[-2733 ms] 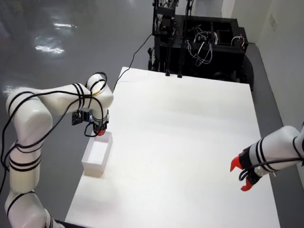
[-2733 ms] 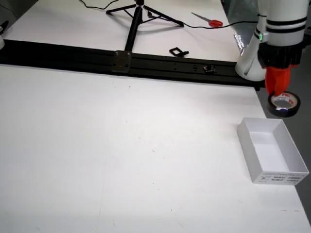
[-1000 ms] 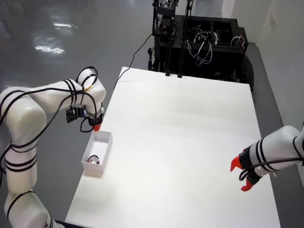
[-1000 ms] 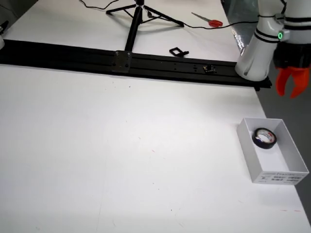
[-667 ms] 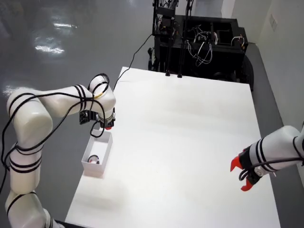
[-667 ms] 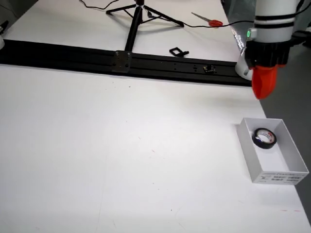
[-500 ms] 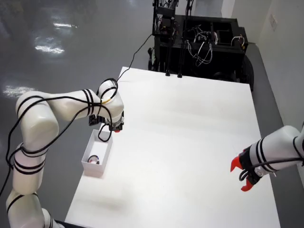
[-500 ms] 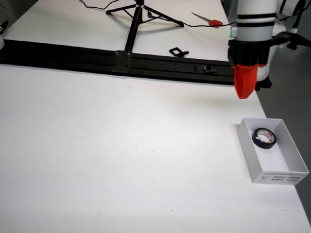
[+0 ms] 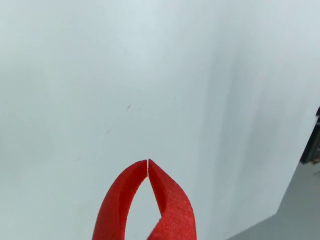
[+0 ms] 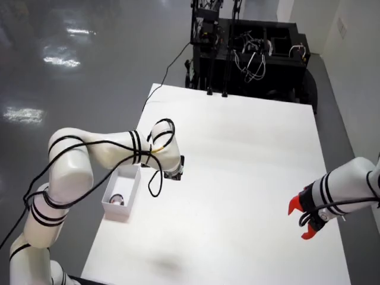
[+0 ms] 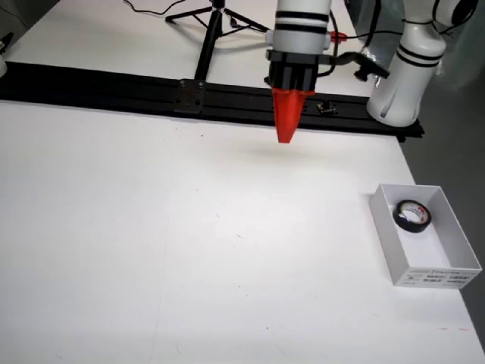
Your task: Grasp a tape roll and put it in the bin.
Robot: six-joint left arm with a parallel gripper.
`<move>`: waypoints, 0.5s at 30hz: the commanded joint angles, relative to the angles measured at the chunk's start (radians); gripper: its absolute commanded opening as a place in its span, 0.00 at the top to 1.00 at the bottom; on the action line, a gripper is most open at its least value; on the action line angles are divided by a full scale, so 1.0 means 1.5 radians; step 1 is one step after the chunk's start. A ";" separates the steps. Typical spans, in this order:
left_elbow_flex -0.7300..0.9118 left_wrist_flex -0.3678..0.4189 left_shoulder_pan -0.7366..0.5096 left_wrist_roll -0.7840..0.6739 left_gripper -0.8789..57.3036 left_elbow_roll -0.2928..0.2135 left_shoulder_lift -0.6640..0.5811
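Observation:
A black tape roll (image 11: pixel 413 214) lies inside the white open bin (image 11: pixel 443 265) near the table's right edge in the view from the side. From above, the roll (image 10: pixel 117 199) shows in the bin (image 10: pixel 132 184) at the table's left edge. My red gripper (image 11: pixel 286 138) points down above the bare table, well left of the bin, shut with nothing in it. In the view that rides on the gripper, the gripper (image 9: pixel 148 161) has its tips touching over plain white tabletop. From above, my white wrist (image 10: pixel 168 159) hides the fingers.
A black rail (image 11: pixel 151 91) runs along the table's far edge in the view from the side, with a tripod (image 11: pixel 216 19), scissors (image 11: pixel 327 33) and the arm's white base (image 11: pixel 398 91) beyond. A second arm's red gripper (image 10: pixel 303 219) hangs still at the right from above.
The roll went from my gripper's hold beside the bin into the bin. My gripper let go, shut again and swung away from the bin toward the middle of the table.

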 commanded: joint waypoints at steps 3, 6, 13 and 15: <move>-0.148 0.008 -0.111 0.057 0.99 -0.021 0.070; -0.155 0.013 -0.112 0.065 0.99 -0.022 0.053; -0.155 0.019 -0.113 0.075 0.99 -0.023 0.026; -0.155 0.019 -0.115 0.075 0.99 -0.023 0.018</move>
